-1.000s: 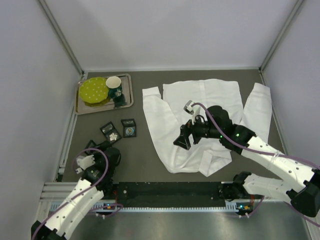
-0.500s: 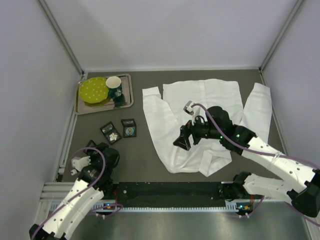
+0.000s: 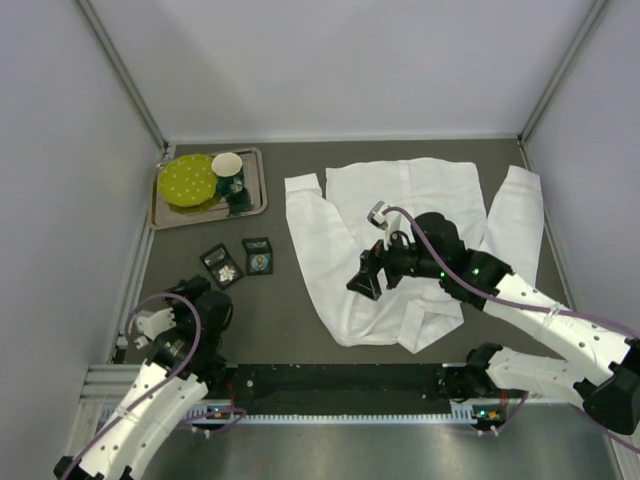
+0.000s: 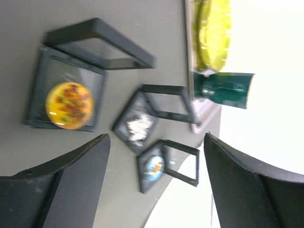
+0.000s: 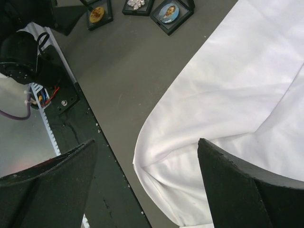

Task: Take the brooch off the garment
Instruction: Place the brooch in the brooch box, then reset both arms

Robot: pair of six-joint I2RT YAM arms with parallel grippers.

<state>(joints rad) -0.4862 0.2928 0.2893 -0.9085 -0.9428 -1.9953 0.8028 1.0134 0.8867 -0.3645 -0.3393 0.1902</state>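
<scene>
While right pincer (image 3: 362, 280) gapes above garment (image 3: 405, 200), left pincer (image 3: 203, 298) well apart

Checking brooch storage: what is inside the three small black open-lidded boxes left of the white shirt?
A round yellow-orange brooch, a silvery brooch and a round blue-faced brooch, one per box. From above, the left arm mostly covers the yellow one's box.

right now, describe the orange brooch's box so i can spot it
Find the metal tray, far left on the table. Three small black boxes lie in front of it; the one nearest the front edge holds a yellow-orange disc, the others a silver piece and a blue one.
</scene>
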